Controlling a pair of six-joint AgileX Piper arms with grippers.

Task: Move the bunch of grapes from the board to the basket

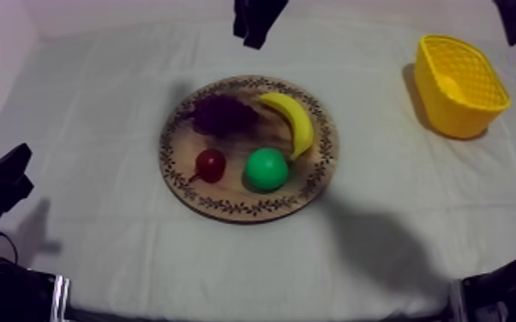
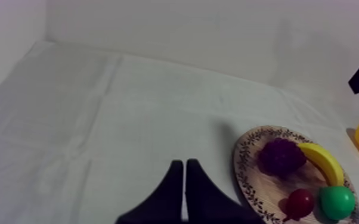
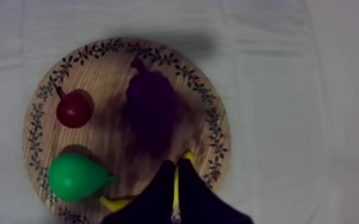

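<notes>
Lying on wooden board [image 1: 237, 195], dark purple bunch of grapes [image 1: 223, 115]

I see dark purple grapes [image 1: 223, 114], a yellow banana [image 1: 294, 120], a green pear [image 1: 267, 169], a small red fruit [image 1: 211, 164], a leaf-patterned brown board [image 1: 244, 206], and a yellow basket [image 1: 459, 86].

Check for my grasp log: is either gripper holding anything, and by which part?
Nothing is held: left gripper and right gripper are both shut empty; the bunch of grapes lies on the wooden board.
</notes>
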